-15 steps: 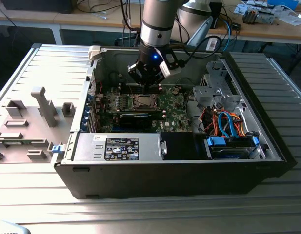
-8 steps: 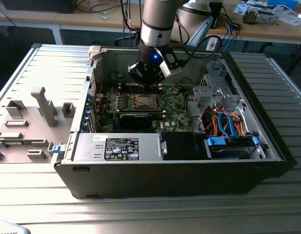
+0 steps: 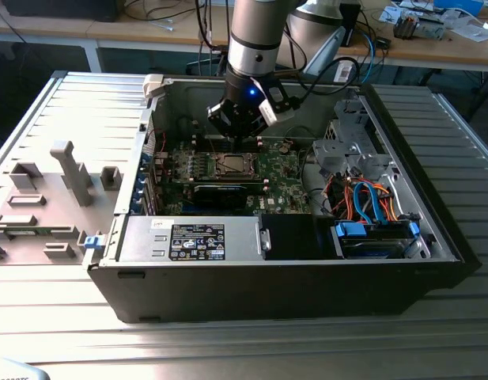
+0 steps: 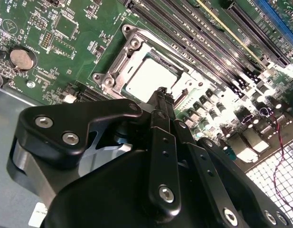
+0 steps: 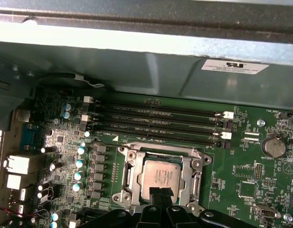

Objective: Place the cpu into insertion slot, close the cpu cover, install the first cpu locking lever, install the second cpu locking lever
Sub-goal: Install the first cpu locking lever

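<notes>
The cpu (image 5: 159,177) already sits in the insertion slot (image 5: 128,176), the cpu cover (image 5: 189,177) framing it; the claw (image 5: 160,194), fingers pinched together and empty, hovers at the socket's edge, so press gently, squarely

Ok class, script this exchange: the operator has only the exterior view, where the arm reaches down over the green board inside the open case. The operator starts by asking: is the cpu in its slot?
Observer: Yes. In the first wrist view the cpu lies flat in the insertion slot, metal top up.
Operator: And the cover?
Observer: The cpu cover lies down flat, and its window frames the chip.
Operator: What is the gripper doing?
Observer: In the second wrist view the gripper is shut and empty. Its tips are at the cover's edge, but I cannot tell whether they touch it.
</notes>
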{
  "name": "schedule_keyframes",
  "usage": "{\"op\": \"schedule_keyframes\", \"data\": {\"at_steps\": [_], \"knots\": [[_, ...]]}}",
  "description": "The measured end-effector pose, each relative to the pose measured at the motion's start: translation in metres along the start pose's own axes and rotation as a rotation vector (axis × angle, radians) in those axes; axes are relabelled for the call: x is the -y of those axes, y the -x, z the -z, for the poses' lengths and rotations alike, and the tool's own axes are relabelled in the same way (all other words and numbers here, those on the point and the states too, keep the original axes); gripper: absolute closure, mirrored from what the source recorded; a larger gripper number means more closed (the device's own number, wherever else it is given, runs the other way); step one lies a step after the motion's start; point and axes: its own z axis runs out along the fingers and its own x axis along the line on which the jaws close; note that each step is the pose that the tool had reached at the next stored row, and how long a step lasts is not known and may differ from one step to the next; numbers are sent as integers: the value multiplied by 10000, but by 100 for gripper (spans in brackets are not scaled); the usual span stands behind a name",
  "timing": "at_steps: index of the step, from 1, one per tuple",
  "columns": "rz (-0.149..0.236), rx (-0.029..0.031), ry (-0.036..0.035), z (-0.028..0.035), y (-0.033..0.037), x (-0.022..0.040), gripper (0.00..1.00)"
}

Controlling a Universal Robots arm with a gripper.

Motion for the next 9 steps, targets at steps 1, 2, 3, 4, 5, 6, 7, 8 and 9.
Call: {"op": "schedule_keyframes", "data": {"at_steps": [1, 2, 3, 4, 5, 6, 7, 8, 9], "knots": [[10, 9, 70, 0, 0, 0, 89], [39, 21, 177, 0, 0, 0, 89], [113, 19, 172, 0, 0, 0, 89], [114, 19, 172, 0, 0, 0, 89], [114, 18, 171, 0, 0, 0, 89], [115, 18, 171, 0, 0, 0, 89], [118, 40, 169, -1, 0, 0, 89], [122, 163, 154, -2, 0, 0, 89], [123, 255, 143, -4, 0, 0, 89]]}}
